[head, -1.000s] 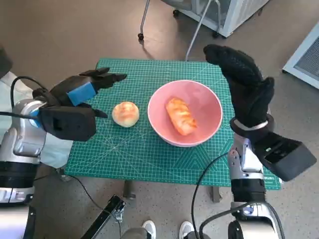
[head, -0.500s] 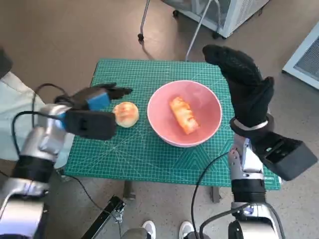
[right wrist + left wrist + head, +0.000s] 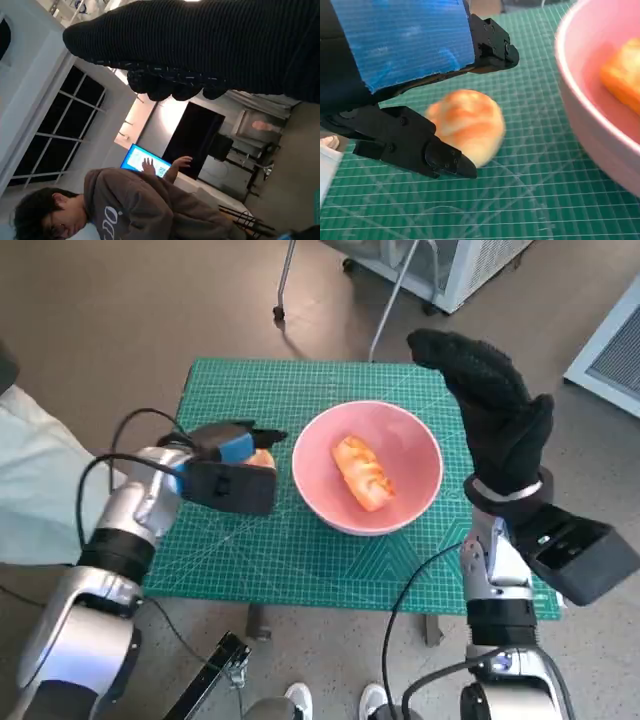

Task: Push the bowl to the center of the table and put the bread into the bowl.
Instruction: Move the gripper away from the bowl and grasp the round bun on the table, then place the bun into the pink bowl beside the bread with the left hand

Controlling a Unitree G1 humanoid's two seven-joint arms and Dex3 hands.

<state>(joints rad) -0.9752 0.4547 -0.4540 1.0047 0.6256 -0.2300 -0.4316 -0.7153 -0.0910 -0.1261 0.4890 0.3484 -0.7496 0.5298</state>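
Note:
A pink bowl (image 3: 405, 498) stands near the middle of the green mat, with an oblong glazed bread (image 3: 362, 472) lying in it. A round bun (image 3: 263, 456) sits on the mat just left of the bowl, mostly hidden under my left hand (image 3: 232, 458). In the left wrist view the bun (image 3: 467, 125) lies between the upper fingers (image 3: 490, 47) and the lower finger (image 3: 415, 145), with a gap above it, close to the bowl's rim (image 3: 580, 110). My right hand (image 3: 492, 405) is raised upright beside the bowl's right edge, fingers straight, holding nothing.
The green cutting mat (image 3: 300, 550) covers the small table. Chair legs (image 3: 285, 280) and a white cabinet (image 3: 470, 265) stand beyond the far edge. Pale cloth (image 3: 40, 480) lies at the left, feet (image 3: 300, 700) show below. A person (image 3: 140, 205) appears in the right wrist view.
My left hand has come down toward the mat until its fingers reach around the round bun. The right hand and the bowl have stayed put.

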